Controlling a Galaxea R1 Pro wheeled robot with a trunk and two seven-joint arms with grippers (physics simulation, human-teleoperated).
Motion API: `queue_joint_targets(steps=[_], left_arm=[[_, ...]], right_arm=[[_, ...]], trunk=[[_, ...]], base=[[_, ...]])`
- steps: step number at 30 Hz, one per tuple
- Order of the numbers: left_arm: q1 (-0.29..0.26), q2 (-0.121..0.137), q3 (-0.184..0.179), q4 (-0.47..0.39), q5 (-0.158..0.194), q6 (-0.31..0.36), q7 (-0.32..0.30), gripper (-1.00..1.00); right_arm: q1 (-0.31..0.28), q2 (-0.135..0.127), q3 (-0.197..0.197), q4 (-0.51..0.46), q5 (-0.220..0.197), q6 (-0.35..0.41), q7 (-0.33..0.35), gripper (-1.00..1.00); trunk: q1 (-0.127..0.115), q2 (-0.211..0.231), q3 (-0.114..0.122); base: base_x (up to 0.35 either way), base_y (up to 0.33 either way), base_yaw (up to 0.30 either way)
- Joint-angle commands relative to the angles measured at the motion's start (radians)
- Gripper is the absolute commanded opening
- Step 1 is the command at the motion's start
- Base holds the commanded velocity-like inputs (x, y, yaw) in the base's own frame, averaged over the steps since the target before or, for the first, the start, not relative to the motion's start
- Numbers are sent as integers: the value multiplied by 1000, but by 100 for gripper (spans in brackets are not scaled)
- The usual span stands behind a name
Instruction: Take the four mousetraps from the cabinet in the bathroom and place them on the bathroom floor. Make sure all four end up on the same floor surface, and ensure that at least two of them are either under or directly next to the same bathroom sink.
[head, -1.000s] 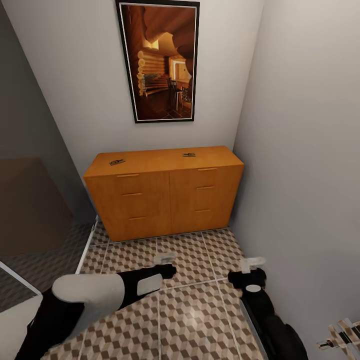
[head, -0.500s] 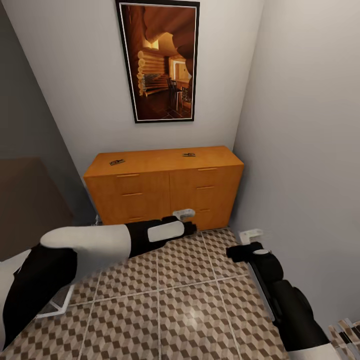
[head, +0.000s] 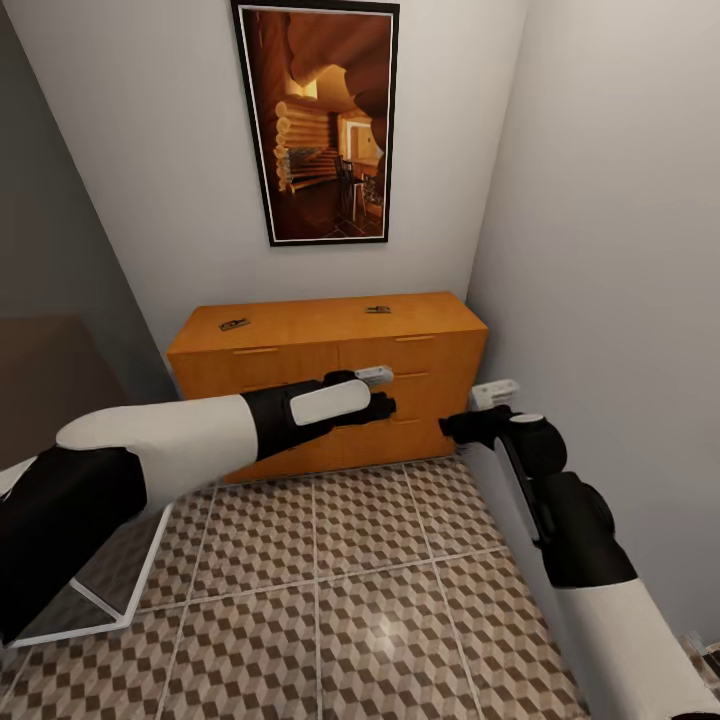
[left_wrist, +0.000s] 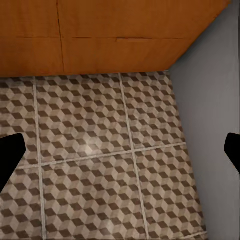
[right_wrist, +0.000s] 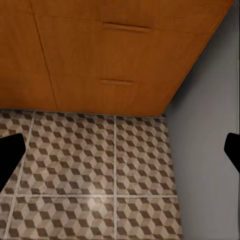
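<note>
Grey walls close in a narrow corner where a tall framed picture of a log interior (head: 318, 120) hangs at the upper centre. Below it, mid-frame, stands the long orange-brown wooden cabinet with bar handles (head: 300, 385), on the cube-patterned brown and beige tiled floor (head: 370, 600). Two small dark flat mousetraps lie on its top, one at the left (head: 234, 324), one at the centre-right (head: 378, 310). Both arms are raised before the drawer fronts: the left gripper (head: 376, 388) and right gripper (head: 478, 410) both spread wide, empty, per the wrist views.
</note>
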Motion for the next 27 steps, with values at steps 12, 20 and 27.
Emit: queue_joint_targets(steps=[12,20,27], left_arm=[[-81,2,5,203,-36,23,27,100],[-118,0,2,454,-39,106,34,100],[-126,3,-6,584,-43,112,35,100]], right_arm=[[-215,14,-3,34,8,18,-42,100],[-361,71,-15,233,5,6,-271,100],[-465,111,-47,436,5,-40,-369,100]], trunk=[[0,-1,-1],[0,-1,-1],[0,-1,-1]], base=[[0,0,0],[0,0,0],[0,0,0]])
